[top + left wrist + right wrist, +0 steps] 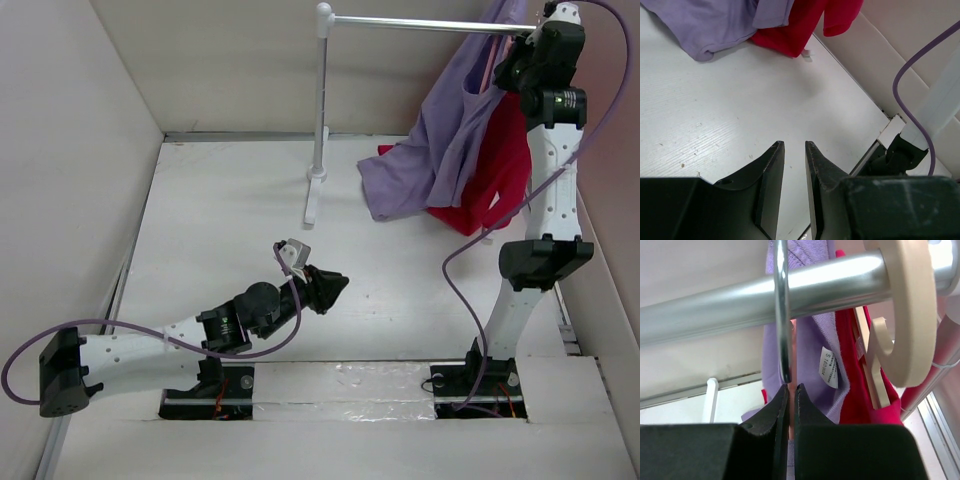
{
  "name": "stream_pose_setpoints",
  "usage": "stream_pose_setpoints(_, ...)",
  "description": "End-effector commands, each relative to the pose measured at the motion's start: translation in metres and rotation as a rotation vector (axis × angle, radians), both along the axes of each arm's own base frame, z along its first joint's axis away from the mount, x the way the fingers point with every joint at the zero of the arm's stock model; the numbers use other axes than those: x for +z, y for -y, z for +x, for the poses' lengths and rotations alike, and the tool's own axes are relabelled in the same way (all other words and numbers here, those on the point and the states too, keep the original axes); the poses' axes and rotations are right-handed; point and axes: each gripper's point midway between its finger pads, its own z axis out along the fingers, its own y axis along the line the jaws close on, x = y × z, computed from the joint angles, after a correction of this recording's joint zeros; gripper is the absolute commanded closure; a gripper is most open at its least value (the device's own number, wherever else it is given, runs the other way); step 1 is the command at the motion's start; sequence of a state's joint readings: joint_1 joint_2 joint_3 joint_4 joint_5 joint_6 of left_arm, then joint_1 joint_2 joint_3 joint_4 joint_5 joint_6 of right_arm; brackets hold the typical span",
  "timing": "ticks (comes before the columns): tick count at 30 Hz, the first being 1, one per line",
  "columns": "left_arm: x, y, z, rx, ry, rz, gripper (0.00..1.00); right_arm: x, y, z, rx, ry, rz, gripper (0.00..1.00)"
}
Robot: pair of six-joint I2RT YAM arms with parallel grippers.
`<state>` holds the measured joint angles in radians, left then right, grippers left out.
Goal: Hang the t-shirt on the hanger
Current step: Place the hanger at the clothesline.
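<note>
The lavender t-shirt (440,140) hangs from the silver rail (420,24) at the back right, and its lower part lies bunched on the table. In the right wrist view the hanger's silver hook (782,315) curves over the rail (715,305). A thin salmon-pink neck (792,376) runs down from the hook between my fingers. My right gripper (791,387) is shut on that neck, inside the t-shirt's collar (812,355). My left gripper (335,285) is held well above the middle of the table. It stands open (795,145) with nothing between its fingers.
A bright red shirt (495,180) hangs on a beige wooden hanger (905,315) right beside the t-shirt. The rail's white post (320,110) and foot stand at the back centre. Box walls close in the left, back and right sides. A purple cable (910,100) runs along the right arm.
</note>
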<state>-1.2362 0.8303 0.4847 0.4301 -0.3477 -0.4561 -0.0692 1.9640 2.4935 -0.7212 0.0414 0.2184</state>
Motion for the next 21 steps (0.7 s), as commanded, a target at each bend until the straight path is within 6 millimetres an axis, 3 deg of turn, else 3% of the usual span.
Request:
stream_pose_setpoints(1, 0.029, 0.004, 0.002, 0.011, 0.015, -0.084, 0.79, 0.053, 0.003, 0.004, 0.007, 0.196, 0.013, 1.0)
stream_pose_setpoints(4, 0.03, 0.008, 0.001, -0.001, 0.008, -0.083, 0.79, 0.034, 0.003, 0.015, 0.011, 0.154, 0.015, 1.0)
stream_pose_setpoints(12, 0.029, 0.008, 0.0, 0.0, -0.008, -0.094, 0.79, 0.008, 0.013, 0.022, -0.011, 0.11, 0.008, 1.0)
stream_pose_setpoints(13, 0.028, 0.008, 0.0, 0.0, -0.007, -0.091, 0.79, 0.014, 0.012, 0.018, -0.011, 0.13, 0.003, 1.0)
stream_pose_setpoints(14, 0.028, 0.009, 0.0, -0.002, -0.008, -0.092, 0.79, 0.002, 0.018, 0.019, -0.02, 0.104, 0.007, 1.0)
stream_pose_setpoints(21, 0.029, 0.012, -0.001, -0.016, -0.008, -0.097, 0.79, -0.006, 0.014, 0.007, -0.006, 0.102, 0.014, 1.0)
